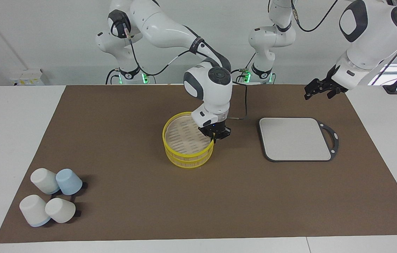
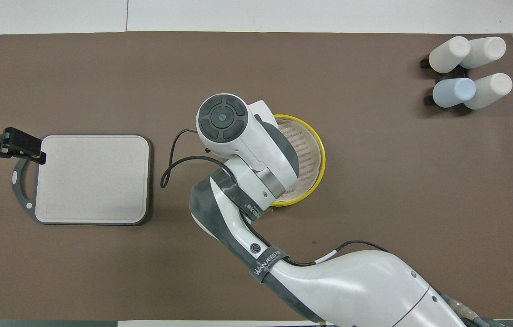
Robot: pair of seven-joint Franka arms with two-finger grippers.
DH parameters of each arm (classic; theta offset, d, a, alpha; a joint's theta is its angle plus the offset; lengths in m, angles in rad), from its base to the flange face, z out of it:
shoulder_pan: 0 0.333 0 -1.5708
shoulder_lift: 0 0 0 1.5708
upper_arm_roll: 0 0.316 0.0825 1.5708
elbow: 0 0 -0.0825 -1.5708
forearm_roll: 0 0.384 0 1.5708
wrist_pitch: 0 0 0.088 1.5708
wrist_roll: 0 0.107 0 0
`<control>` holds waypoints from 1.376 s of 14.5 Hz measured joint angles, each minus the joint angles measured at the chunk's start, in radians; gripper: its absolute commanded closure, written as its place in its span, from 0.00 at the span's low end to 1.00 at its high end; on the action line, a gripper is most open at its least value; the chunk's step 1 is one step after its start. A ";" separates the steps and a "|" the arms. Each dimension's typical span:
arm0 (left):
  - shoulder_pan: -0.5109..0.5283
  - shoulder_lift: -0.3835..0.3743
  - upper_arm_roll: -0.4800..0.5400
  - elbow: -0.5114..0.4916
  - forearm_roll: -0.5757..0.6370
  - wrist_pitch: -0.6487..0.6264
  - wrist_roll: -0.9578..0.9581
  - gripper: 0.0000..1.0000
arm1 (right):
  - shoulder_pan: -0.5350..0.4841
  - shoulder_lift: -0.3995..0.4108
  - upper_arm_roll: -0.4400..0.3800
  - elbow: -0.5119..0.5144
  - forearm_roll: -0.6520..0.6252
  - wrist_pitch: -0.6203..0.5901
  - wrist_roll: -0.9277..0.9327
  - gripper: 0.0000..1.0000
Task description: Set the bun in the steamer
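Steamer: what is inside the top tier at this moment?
The steamer shows only its bare slatted floor in the facing view; no bun is visible. The right gripper, shut on the rim, hides the edge toward the left arm's end; overhead, that arm covers about half the basket.

My workplace: a robotics lab bench, not a kitchen.

My two white arms are bolted at the edge of a plain white table (image 1: 15, 116) with green status lights glowing at their bases, cables looped along my links, and a bare white wall rising past them. Under my jaws a brown mat (image 1: 131, 105) covers the tabletop like a staged test area, with only props on it: a bamboo steamer (image 1: 187, 147), a grey board (image 1: 295, 138), and four upturned cups (image 1: 52, 200) on small black stands.
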 measured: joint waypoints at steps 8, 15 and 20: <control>0.000 -0.038 -0.032 -0.042 0.012 0.046 0.004 0.00 | 0.009 -0.014 -0.003 -0.040 -0.006 0.015 0.000 0.00; -0.008 -0.038 -0.032 -0.043 0.012 0.058 0.012 0.00 | -0.126 -0.163 -0.017 -0.036 0.002 -0.163 -0.160 0.00; -0.009 -0.038 -0.031 -0.045 0.012 0.058 0.014 0.00 | -0.389 -0.340 -0.020 -0.043 0.010 -0.336 -0.702 0.00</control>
